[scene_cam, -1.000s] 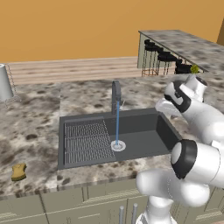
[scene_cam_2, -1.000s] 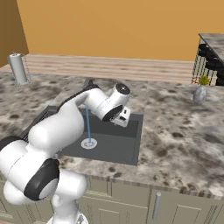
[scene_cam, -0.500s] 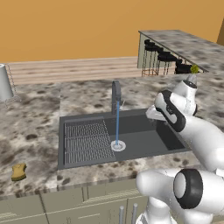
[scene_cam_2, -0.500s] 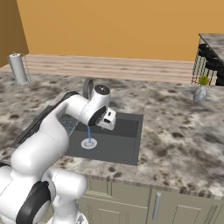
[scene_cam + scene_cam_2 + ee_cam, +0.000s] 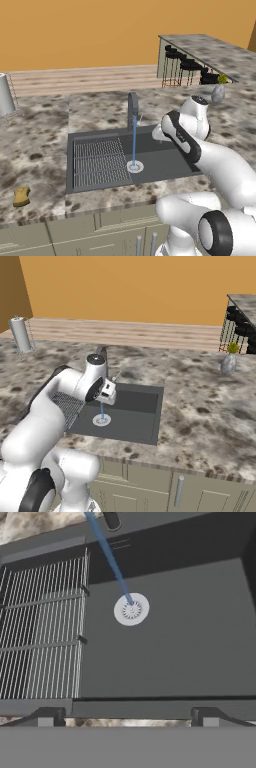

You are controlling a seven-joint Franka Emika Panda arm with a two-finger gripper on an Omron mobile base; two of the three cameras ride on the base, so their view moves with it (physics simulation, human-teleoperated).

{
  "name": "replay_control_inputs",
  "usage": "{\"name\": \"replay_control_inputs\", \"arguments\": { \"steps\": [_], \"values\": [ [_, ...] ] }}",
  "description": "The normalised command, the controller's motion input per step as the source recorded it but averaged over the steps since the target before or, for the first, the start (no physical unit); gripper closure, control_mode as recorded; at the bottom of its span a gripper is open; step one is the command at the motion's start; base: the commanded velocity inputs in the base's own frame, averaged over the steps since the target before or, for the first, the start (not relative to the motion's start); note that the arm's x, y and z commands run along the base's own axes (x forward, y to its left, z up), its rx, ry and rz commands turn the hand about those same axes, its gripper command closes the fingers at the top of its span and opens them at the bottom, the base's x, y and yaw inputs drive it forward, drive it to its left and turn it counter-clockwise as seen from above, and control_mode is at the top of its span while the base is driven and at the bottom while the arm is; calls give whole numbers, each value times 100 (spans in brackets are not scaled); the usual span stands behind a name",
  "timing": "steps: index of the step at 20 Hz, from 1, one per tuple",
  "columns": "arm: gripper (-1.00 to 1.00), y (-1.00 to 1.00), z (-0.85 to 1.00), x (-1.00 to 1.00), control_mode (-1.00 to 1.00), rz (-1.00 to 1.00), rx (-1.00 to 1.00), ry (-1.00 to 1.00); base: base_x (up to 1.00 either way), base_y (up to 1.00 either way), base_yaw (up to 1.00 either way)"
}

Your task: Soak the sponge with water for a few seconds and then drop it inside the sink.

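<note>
End effector [image 5: 128, 716] open – empty, above sink [image 5: 190, 642], sponge [image 5: 21, 195] on counter [image 5: 35, 150]

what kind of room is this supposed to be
A rendered home kitchen, most likely: a dark recessed sink with a faucet running water, set in a speckled stone counter over cabinet doors, with bar stools at a second counter behind.

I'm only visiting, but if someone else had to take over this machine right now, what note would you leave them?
Tool: open, holding nothing, hanging over the sink.
Sponge: on the counter left of the sink, untouched.
Water: running from the faucet onto the drain.
Done: tap is on.
Left: fetch the sponge, hold it under the stream a few seconds, drop it in the sink.
</note>
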Motion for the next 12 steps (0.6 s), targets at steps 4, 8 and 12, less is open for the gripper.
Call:
{"name": "replay_control_inputs", "arguments": {
  "steps": [4,8,12],
  "values": [
    [-100,71,0,0,-100,4,0,1,0,0,0],
    [-100,77,0,0,-100,9,0,7,0,0,0],
    [-100,63,4,-5,-100,14,0,11,0,0,0]
  ]
}}
